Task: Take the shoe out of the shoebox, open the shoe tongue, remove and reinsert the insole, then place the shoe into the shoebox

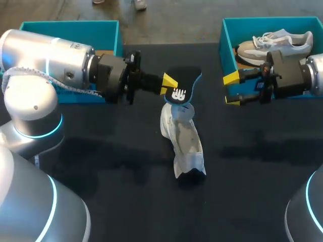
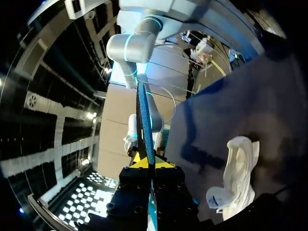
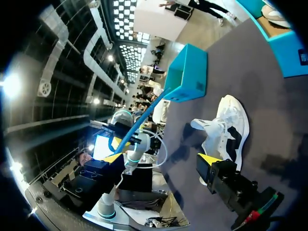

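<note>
A white shoe (image 1: 184, 141) stands on its sole in the middle of the black table, also seen in the left wrist view (image 2: 238, 173) and the right wrist view (image 3: 226, 130). My left gripper (image 1: 169, 83) hangs just above the shoe's far end, shut on the black insole with a blue edge (image 1: 182, 81). In its wrist view the insole (image 2: 144, 120) stands edge-on, clamped between the yellow tips of the gripper (image 2: 153, 163). My right gripper (image 1: 232, 89) hovers open and empty to the right of the insole, in front of the right shoebox (image 1: 227, 38). Its fingers (image 3: 209, 159) point toward the shoe.
A second light shoe (image 1: 275, 43) lies in the teal right shoebox at the back right. Another teal box (image 1: 70, 30) stands at the back left, partly behind my left arm, and shows beyond the shoe (image 3: 187, 72) in the right wrist view.
</note>
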Tool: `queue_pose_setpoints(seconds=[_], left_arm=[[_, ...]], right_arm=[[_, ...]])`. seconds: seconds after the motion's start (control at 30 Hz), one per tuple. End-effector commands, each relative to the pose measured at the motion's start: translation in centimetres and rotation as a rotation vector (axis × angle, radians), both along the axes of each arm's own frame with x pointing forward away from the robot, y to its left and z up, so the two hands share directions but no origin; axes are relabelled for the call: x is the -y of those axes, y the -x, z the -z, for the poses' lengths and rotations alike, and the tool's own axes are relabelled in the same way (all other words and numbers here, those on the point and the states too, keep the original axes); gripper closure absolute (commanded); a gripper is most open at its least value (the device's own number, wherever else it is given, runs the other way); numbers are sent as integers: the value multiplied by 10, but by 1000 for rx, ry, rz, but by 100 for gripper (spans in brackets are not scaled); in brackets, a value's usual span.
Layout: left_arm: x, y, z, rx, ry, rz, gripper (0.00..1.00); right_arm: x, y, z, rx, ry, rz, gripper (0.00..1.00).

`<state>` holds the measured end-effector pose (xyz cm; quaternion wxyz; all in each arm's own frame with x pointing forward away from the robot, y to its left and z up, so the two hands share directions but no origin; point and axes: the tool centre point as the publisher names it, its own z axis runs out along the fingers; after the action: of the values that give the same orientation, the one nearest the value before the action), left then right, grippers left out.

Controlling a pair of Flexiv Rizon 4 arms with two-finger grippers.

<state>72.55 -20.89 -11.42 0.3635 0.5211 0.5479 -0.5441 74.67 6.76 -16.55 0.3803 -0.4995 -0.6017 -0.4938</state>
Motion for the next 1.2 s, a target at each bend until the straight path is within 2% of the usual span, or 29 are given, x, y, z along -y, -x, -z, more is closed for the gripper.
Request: queue_pose_setpoints(seconds=[0.03,0.17,0.33,0.67,0.9,1.0,1.13,1.2], left_arm=[[1,2,12,347,54,-37,100],[2,1,24,388,27,-47,100],[5,1,37,363,-3,-118,100],[25,1,43,336,-3,-175,100],[39,-6,47,361,-35,-189,100],[45,-5,50,361,-39,-183,100],[51,-2,55,353,-51,-174,100],[53,0,54,351,-52,-173,100]], right_arm=[[0,0,-3,9,-4,12,0],[1,-2,-6,19,-16,30,0],[-2,-7,-7,27,-32,60,0],[-28,-13,0,21,-77,11,1],[-40,-13,7,-4,-94,-30,14],[-43,-13,7,-6,-97,-43,25],[-47,-14,6,-5,-98,-60,31],[-49,-14,6,-8,-99,-71,42]])
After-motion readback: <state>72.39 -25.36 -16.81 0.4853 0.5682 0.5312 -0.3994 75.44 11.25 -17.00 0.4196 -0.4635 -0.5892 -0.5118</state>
